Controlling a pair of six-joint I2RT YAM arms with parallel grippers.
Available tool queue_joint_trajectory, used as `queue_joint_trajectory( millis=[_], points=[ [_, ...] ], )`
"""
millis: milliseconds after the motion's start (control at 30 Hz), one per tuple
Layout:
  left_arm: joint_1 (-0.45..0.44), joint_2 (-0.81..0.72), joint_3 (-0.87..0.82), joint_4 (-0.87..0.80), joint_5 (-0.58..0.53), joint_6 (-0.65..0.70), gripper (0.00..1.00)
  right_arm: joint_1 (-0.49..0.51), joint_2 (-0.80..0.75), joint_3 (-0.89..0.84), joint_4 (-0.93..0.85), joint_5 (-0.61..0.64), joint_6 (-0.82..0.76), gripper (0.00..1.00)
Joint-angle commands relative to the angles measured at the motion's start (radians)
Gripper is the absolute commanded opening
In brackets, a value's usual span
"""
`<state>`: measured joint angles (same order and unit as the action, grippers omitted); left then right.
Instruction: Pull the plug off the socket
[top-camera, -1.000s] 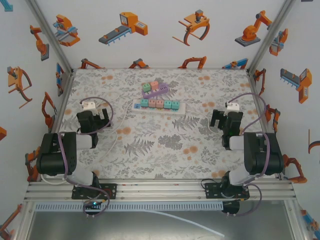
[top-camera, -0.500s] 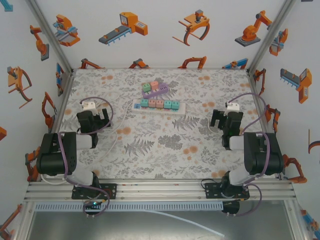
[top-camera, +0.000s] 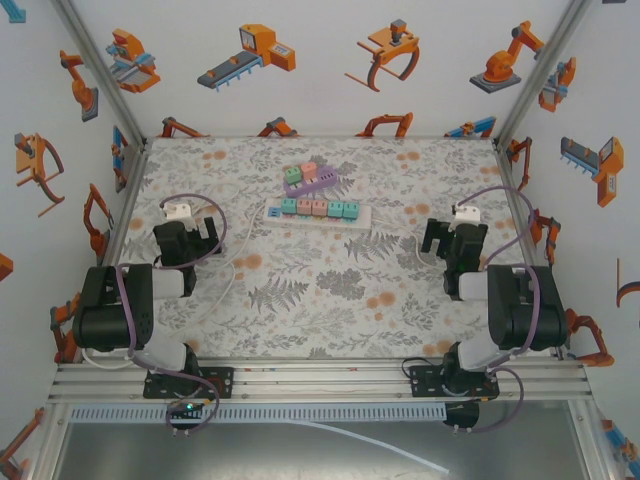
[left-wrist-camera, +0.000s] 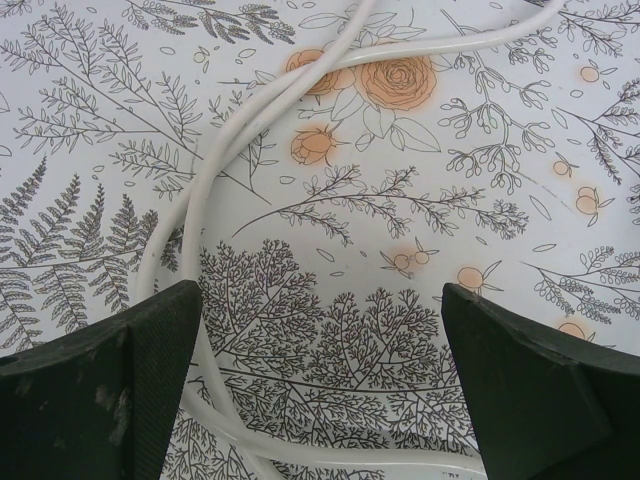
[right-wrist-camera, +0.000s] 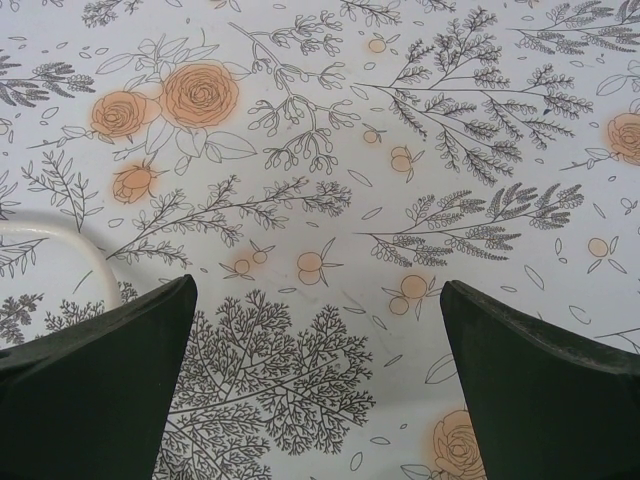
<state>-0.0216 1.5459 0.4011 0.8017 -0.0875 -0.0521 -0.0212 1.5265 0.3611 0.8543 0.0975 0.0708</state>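
Observation:
A white power strip (top-camera: 364, 216) lies at the middle back of the floral table, with several teal and salmon plugs (top-camera: 320, 207) seated in a row on it. Just behind it is a purple socket block (top-camera: 296, 186) carrying a few more plugs. My left gripper (top-camera: 190, 240) rests low at the left, open, with nothing between its dark fingers (left-wrist-camera: 100, 390); a white cable (left-wrist-camera: 215, 150) loops beneath it. My right gripper (top-camera: 446, 240) sits at the right, open and empty, well away from the strip, and its fingers (right-wrist-camera: 545, 390) frame bare tablecloth.
The strip's white cable (top-camera: 236, 262) curls across the left of the table toward the left gripper. Another stretch of white cable (right-wrist-camera: 60, 240) shows at the left edge of the right wrist view. White walls with robot pictures enclose the table (top-camera: 330, 300).

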Motion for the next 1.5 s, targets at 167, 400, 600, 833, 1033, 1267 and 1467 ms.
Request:
queue_joint_trajectory(
  millis=[167,400,600,833,1033,1267,1467],
  points=[
    [-0.079,-0.251,-0.009,-0.137,-0.025,0.089,0.97,-0.003,-0.457,0.094,-0.502,0.015,0.126,0.99],
    [-0.153,-0.520,0.144,-0.539,0.058,-0.145,0.97,0.016,-0.565,0.332,-0.862,-0.218,0.319,0.96],
    [-0.233,-0.371,0.444,-0.820,0.220,-0.467,0.97,0.110,-0.292,0.668,-1.159,-0.339,0.353,0.96],
    [-0.273,0.026,0.782,-0.996,0.305,-0.550,0.99,0.209,0.085,1.002,-1.322,-0.340,0.383,0.96],
    [-0.272,0.292,0.967,-1.033,0.258,-0.579,0.89,0.233,0.300,1.128,-1.284,-0.364,0.413,0.86],
    [-0.272,0.442,1.063,-1.049,0.223,-0.521,0.54,0.233,0.404,1.115,-1.214,-0.415,0.417,0.62],
    [-0.272,0.503,1.111,-1.088,0.174,-0.457,0.44,0.234,0.460,1.095,-1.190,-0.465,0.426,0.52]
  ],
)
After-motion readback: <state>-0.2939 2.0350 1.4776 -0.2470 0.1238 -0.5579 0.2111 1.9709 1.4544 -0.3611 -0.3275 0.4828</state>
